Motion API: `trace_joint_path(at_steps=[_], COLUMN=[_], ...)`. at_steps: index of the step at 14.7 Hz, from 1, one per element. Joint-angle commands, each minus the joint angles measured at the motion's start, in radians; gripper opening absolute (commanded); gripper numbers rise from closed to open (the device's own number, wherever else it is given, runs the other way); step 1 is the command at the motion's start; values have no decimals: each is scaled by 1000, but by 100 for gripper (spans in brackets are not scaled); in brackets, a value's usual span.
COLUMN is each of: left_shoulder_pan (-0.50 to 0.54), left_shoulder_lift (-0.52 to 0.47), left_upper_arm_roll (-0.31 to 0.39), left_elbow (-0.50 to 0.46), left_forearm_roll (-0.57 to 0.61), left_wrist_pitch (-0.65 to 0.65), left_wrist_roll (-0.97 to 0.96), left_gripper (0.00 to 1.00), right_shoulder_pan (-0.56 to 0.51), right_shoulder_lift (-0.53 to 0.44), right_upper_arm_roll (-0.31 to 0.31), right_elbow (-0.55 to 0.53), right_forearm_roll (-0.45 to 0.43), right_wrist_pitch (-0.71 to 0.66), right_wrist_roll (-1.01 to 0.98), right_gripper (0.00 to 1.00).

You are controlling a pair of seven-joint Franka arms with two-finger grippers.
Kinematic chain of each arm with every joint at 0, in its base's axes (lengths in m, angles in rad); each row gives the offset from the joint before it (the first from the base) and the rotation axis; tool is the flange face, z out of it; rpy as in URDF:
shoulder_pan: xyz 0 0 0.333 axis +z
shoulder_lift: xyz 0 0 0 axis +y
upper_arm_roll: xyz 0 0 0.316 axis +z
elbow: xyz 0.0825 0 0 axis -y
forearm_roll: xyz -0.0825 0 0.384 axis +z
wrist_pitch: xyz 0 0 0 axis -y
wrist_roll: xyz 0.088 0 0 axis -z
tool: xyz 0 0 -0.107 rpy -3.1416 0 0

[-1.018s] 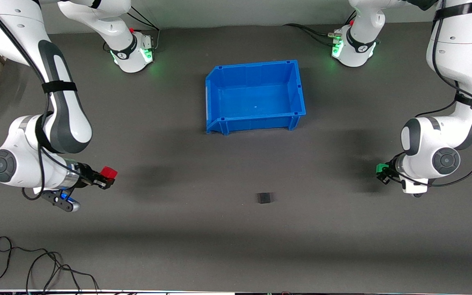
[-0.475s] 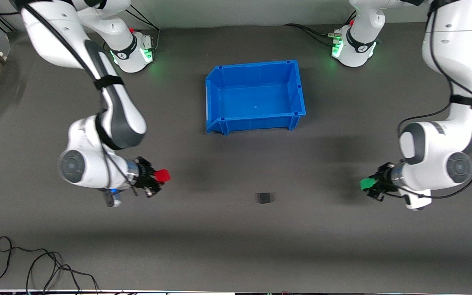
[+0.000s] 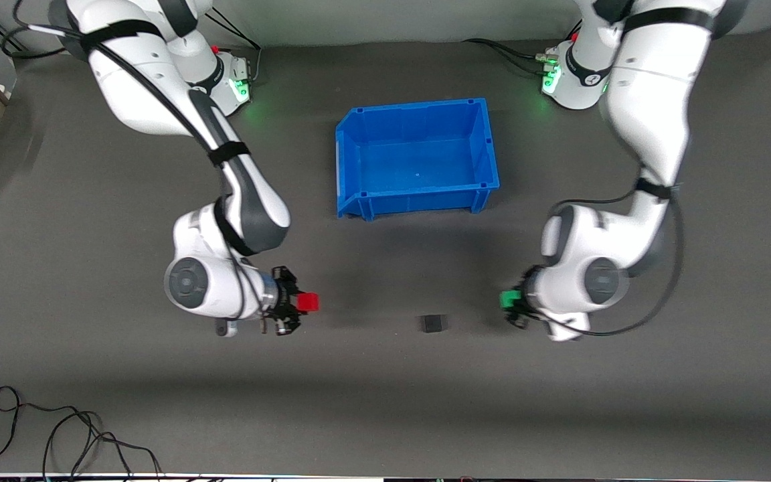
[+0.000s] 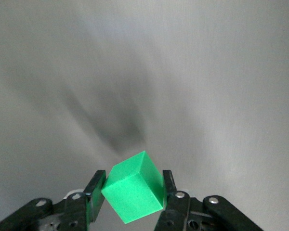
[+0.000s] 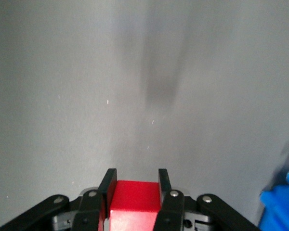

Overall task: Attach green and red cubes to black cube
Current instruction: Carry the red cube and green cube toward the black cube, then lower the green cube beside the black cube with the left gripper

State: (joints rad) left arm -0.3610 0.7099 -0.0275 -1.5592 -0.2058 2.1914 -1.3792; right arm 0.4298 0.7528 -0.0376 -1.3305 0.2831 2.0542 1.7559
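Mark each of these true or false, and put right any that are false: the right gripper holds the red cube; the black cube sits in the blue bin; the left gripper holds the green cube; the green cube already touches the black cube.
1. The right gripper holds the red cube. True; the fingers clamp it on both sides.
2. The black cube sits in the blue bin. False; it lies on the table, nearer to the front camera than the bin.
3. The left gripper holds the green cube. True; it sits tilted between the fingers.
4. The green cube already touches the black cube. False; bare table shows between them.
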Motion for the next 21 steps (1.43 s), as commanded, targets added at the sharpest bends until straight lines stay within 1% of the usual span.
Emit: trace_joint_path(at_steps=[1,3,5,6,7,10,13,14,17,21], left_shoulder_pan=[-50,-71,-93,-96,-96,-96,-98,-99,-99,-113], left_shoulder_lift=[55,86,130,137,138,157,200,206,207,218], left_upper_arm_roll=[21,21,21,21,21,21,21,21,8,8], left_elbow=[89,126,160,168,171,195,264,277,277,274], left_forearm_roll=[-11,-11,-11,-11,-12,-12,-12,-12,-11,3], left_wrist_pitch=[-4,36,120,143,146,146,146,146,146,143], left_wrist_roll=[-79,-130,-190,-204,-208,-215,-245,-250,-247,-222], left_gripper=[1,2,2,2,4,4,9,9,9,10], right_shoulder_pan=[47,59,63,60,58,55,55,55,55,55], right_shoulder_lift=[68,82,92,100,108,114,114,114,117,117], right_upper_arm_roll=[-10,-10,-10,-10,-10,-10,-10,-10,-10,-10], right_elbow=[82,83,88,100,120,128,129,129,128,128], right_forearm_roll=[18,15,16,16,16,16,16,16,16,16], right_wrist_pitch=[38,73,93,93,93,93,93,93,93,93], right_wrist_roll=[77,96,94,90,83,80,80,82,82,82], right_gripper=[0,0,0,0,0,0,0,0,0,0])
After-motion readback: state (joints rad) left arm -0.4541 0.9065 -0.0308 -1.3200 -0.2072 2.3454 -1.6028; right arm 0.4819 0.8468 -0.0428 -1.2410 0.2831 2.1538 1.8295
